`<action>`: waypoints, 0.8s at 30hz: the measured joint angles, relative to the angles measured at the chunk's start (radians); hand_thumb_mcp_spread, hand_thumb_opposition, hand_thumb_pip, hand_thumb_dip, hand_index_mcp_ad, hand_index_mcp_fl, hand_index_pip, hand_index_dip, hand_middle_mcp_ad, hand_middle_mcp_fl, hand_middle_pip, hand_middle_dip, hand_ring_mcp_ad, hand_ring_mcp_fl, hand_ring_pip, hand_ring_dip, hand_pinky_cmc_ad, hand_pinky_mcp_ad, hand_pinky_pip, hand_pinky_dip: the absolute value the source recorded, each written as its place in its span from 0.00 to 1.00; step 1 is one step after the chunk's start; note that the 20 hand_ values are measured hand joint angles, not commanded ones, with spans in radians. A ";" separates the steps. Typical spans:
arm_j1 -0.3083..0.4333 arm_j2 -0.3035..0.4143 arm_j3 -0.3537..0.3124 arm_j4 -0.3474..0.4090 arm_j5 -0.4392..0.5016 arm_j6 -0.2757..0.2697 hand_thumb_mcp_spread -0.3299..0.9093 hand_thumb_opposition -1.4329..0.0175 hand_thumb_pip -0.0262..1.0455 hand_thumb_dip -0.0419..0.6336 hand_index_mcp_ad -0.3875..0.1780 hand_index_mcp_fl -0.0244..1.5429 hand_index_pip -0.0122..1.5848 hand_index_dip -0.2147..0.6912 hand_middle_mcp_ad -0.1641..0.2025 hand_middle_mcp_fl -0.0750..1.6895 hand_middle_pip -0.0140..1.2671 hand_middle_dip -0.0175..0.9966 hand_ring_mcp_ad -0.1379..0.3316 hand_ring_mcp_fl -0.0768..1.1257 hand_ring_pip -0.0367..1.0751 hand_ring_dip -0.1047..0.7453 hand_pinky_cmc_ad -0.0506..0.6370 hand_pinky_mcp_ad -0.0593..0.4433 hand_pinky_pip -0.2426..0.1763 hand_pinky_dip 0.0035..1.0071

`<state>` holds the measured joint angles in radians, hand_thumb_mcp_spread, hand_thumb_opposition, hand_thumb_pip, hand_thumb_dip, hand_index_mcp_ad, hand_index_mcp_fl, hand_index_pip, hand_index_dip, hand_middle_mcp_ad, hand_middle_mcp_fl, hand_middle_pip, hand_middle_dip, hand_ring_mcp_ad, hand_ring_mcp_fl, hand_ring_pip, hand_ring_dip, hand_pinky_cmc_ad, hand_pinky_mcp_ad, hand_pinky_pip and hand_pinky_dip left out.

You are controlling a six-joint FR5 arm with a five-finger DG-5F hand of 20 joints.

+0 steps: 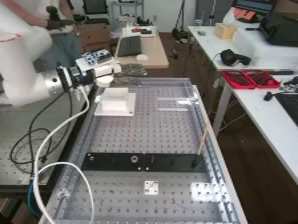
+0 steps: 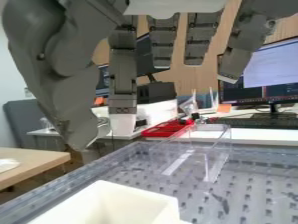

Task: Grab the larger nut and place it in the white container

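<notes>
In the high view the hand (image 1: 132, 71) is over the bench's far left part, just beyond the white container (image 1: 114, 101) and higher than it. Straight, spread fingers of the hand (image 2: 123, 70) and its thumb hang in the wrist view, with nothing seen between them. The white container (image 2: 110, 202) stands below the hand, and its floor is hidden. On the black bar (image 1: 174, 162) the larger nut stands, and the smaller nut (image 1: 91, 157) shows faintly towards the bar's left end.
A clear plastic box (image 2: 216, 150) stands on the perforated bench beside the container. A thin wooden stick (image 1: 203, 140) leans at the bench's right side. A small white plate (image 1: 151, 188) lies nearer than the bar. Red trays (image 1: 250, 79) stand on the side table.
</notes>
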<state>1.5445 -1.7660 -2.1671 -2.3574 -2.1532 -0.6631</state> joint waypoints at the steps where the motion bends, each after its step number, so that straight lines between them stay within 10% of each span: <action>1: 0.010 -0.005 -0.003 0.002 0.009 0.000 0.52 0.39 0.68 0.29 0.45 0.29 0.96 0.25 0.65 0.05 0.12 0.20 0.59 0.07 0.17 0.24 0.53 0.67 0.33 0.57; 18: 0.080 -0.090 -0.019 0.008 0.160 -0.024 0.52 0.39 0.68 0.29 0.45 0.29 0.95 0.26 0.66 0.04 0.12 0.21 0.59 0.06 0.16 0.25 0.53 0.67 0.33 0.55; 24: 0.085 -0.086 -0.010 -0.024 0.181 -0.041 0.57 0.38 0.71 0.32 0.34 0.10 0.87 0.17 0.65 0.04 0.12 0.21 0.59 0.06 0.16 0.25 0.53 0.67 0.33 0.56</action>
<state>1.6294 -1.8519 -2.1767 -2.3818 -1.9719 -0.7039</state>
